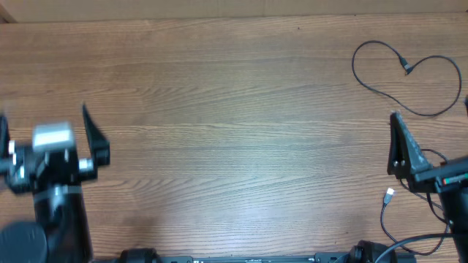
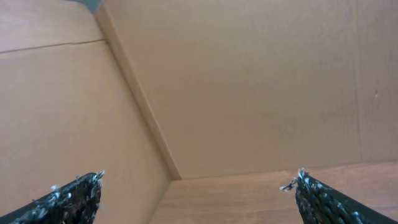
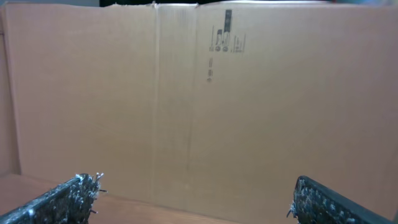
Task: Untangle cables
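Black cables point(image 1: 406, 68) apart; left gripper point(image 2: 196, 180), right gripper point(image 3: 196, 186) wide open, empty; careless sweep could tangle them.

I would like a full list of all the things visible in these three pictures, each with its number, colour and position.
thin black looped cable: one, black, far right part of the table, lying loose in an open loop
thin black cable with a pale plug end: one, black with a whitish plug, near right corner, beside the right arm
wooden table: one, light brown, under everything
cardboard wall: brown, standing along the table's far edge; in the left wrist view two panels meet at a corner
left fingers: two, black, left side of the table, wide apart, holding nothing
right fingers: two, black, right side, wide apart, holding nothing
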You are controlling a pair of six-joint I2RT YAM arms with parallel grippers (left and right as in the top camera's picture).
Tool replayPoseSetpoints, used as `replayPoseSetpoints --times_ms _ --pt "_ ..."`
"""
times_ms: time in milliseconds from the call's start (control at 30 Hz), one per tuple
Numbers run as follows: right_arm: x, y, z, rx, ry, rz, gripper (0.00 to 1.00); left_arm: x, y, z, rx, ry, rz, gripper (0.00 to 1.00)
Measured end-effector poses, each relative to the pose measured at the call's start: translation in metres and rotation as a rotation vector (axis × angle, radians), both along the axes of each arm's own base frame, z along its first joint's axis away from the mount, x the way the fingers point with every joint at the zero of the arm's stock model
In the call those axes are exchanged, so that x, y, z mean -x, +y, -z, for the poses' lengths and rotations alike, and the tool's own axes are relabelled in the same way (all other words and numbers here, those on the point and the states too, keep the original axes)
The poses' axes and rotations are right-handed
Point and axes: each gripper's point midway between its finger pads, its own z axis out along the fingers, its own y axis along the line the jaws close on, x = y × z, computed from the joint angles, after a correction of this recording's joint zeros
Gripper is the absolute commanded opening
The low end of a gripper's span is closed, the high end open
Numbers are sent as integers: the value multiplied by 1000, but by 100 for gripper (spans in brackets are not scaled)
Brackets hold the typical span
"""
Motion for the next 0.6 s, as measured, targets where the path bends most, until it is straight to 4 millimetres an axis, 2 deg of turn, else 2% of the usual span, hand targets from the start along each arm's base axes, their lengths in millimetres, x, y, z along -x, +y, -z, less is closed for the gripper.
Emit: replayPoseSetpoints --times_ms 100,233,333,467,600 --pt "-1 -4 4 -5 4 25 100 15 0 16 3 -21 7 100" --pt "-17 -19 26 -29 54 91 100 21 -7 28 0 -30 46 100" --pt "-27 -27 37 -41 71 123 100 19 -9 27 -2 -33 60 100" --pt "-29 -31 37 -44 67 143 100 15 -10 31 -1 -13 68 100" --pt "-30 -33 40 -47 79 150 100 8 -10 51 10 75 72 100"
